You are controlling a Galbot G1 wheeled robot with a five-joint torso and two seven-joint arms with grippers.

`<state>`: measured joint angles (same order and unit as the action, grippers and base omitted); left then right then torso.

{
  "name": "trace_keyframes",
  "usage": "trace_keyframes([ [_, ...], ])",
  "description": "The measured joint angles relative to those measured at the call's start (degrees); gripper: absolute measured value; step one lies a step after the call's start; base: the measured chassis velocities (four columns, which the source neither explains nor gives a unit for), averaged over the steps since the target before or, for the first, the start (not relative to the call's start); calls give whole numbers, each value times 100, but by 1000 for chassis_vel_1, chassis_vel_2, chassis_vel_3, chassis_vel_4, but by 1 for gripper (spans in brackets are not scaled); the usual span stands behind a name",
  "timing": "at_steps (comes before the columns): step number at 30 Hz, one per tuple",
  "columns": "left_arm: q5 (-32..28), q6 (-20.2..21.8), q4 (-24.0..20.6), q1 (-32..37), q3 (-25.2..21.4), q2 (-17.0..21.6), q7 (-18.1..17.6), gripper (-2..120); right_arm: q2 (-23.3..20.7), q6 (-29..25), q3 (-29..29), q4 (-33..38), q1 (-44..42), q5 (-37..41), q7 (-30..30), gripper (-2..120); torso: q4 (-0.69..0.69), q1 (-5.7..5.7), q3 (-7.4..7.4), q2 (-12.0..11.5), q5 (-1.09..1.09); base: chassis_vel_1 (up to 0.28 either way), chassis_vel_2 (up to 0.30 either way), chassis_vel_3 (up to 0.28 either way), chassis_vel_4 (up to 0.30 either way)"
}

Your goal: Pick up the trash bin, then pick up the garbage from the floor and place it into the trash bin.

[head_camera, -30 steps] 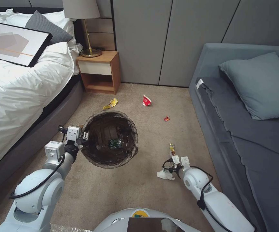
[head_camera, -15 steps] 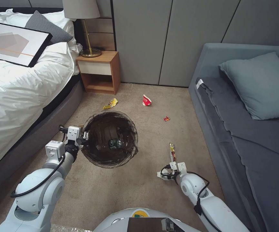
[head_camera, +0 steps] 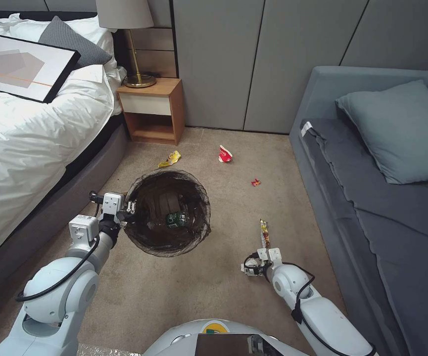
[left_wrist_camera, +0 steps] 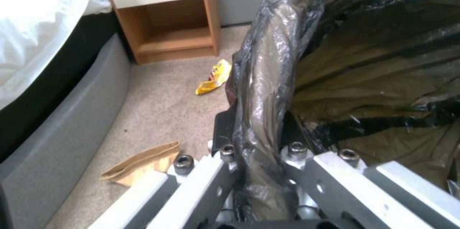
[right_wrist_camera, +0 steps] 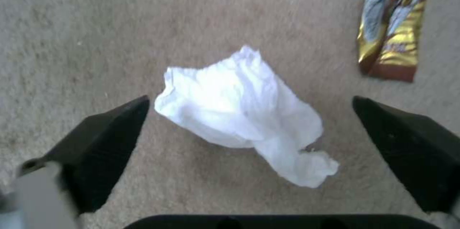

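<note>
My left gripper (head_camera: 128, 211) is shut on the near-left rim of the trash bin (head_camera: 168, 212), which it holds above the floor (head_camera: 214, 291). In the left wrist view its fingers (left_wrist_camera: 225, 171) clamp the dark bag over the rim (left_wrist_camera: 261, 88). A small bottle (head_camera: 176, 219) lies inside the bin. My right gripper (head_camera: 252, 267) hangs low over the carpet and is open. Crumpled white paper (right_wrist_camera: 244, 114) lies between its two black fingers (right_wrist_camera: 103, 139) without touching them. A striped wrapper (head_camera: 263, 233) (right_wrist_camera: 393, 27) lies just beyond it.
A yellow wrapper (head_camera: 170, 158) (left_wrist_camera: 214, 77), a red-white wrapper (head_camera: 225, 154) and a small red scrap (head_camera: 256, 182) lie farther off. A brown paper bag (left_wrist_camera: 141, 164) rests by the bed base (head_camera: 50, 207). There is a nightstand (head_camera: 152, 111) at the back and a sofa (head_camera: 372, 198) on the right.
My right gripper has drawn back toward me and settled over the white paper, which it now covers in the head view. The left arm and bin have barely moved.
</note>
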<state>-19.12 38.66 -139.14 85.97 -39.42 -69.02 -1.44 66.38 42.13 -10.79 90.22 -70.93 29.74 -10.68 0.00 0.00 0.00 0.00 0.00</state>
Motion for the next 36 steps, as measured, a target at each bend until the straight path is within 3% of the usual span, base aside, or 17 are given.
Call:
trace_keyframes([
  [5, -3, -3, 1, 2, -19, 7, 0, 0, 73, 0, -6, -170, 13, -41, 61, 82, 0, 0, 0, 0, 0, 0, 0, 0, 0],
  [9, -7, -13, 1, 6, -39, 4, 0, 0, 173, -2, -16, -390, 32, -105, 139, 60, 0, 0, 0, 0, 0, 0, 0, 0, 0],
  [13, -8, -17, 2, -1, -44, 4, 0, 0, 199, -15, -25, -436, 34, -130, 158, 53, 0, 0, 0, 0, 0, 0, 0, 0, 0],
  [16, -5, -23, 17, -6, -43, 4, 8, 0, 192, -63, -49, -445, 32, -153, 183, 37, 0, 0, 0, 0, 0, 0, 0, 0, 0],
  [22, 4, -28, 32, -18, -24, -11, 19, 0, 119, -113, -91, -391, 8, -162, 216, 20, 0, 0, 0, 0, 0, 0, 0, 0, 0],
  [25, 16, -40, 57, -20, -17, -15, 25, 0, 92, -145, -126, -387, 0, -174, 222, 4, 0, 0, 0, 0, 0, 0, 0, 0, 0],
  [36, 25, -49, 69, -18, -12, 19, 41, 0, 48, -248, -185, -120, -123, -194, 226, 0, 0, 0, 0, 0, 0, 0, 0, 0, 0],
])
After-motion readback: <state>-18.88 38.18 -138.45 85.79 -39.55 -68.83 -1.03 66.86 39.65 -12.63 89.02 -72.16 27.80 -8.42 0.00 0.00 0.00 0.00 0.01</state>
